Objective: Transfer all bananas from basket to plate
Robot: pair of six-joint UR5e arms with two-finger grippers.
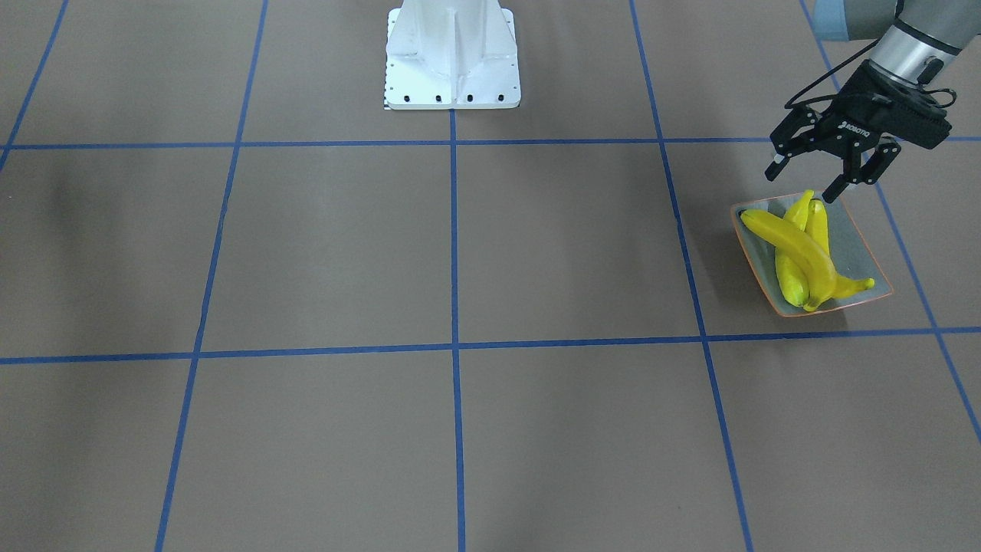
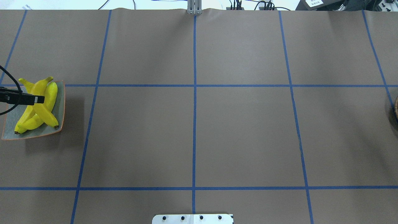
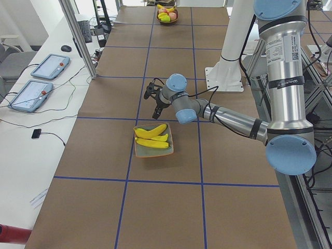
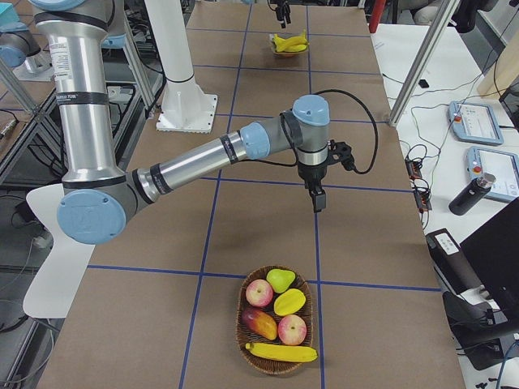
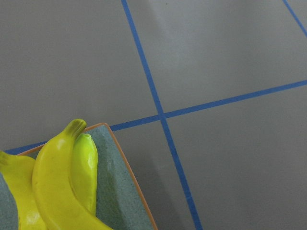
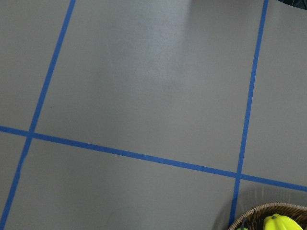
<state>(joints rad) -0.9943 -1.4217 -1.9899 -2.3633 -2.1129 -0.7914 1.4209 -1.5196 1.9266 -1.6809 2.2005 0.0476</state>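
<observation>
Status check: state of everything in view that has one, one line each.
plate: upright, loaded.
plated bananas: three, piled crosswise.
left gripper: open, empty, above the plate's edge.
right gripper: open.
basket: holds mixed fruit.
last banana: lying in the basket, not yet moved.

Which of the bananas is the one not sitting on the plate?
The lone banana lying along the rim of the wicker basket, next to a red apple. The other three bananas are piled on the grey-green plate.
</observation>
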